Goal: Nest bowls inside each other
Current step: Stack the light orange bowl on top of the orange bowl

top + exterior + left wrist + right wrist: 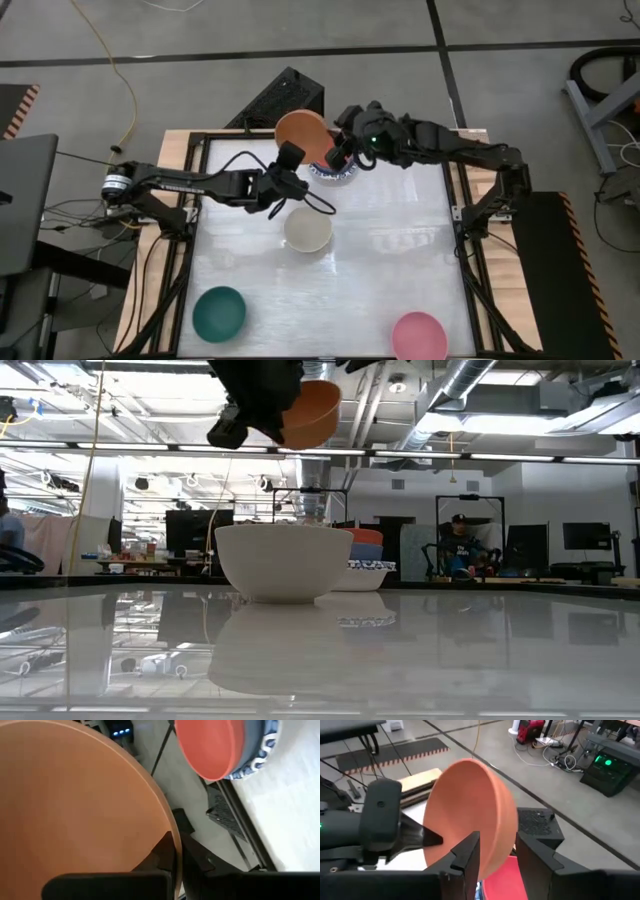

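My left gripper [175, 852] is shut on an orange bowl [302, 133], which hangs tilted high over the table's far edge. My right gripper [497, 852] is open, one finger on either side of the same bowl's lower rim. Under them a stack of bowls [338, 174] rests on its base: red [210, 745] innermost, then blue, then a white bowl with a blue-patterned rim. A cream bowl [307, 230] stands at mid-table, a teal bowl [219, 312] near left and a pink bowl [419, 335] near right. My left gripper pinches the orange bowl's rim [167, 827], one finger [431, 839] inside the bowl and one outside, coming from the table's left. The bowl is lifted clear and tilted. My right gripper straddles the opposite rim [492, 857]; a gap shows at its outer finger, and whether the inner finger touches I cannot tell.
A black metal frame [470, 215] edges the glossy white tabletop. A dark box [285, 95] sits on the floor beyond the far edge. People sit in the room behind [462, 550]. Bare tabletop lies between the cream bowl and the near bowls.
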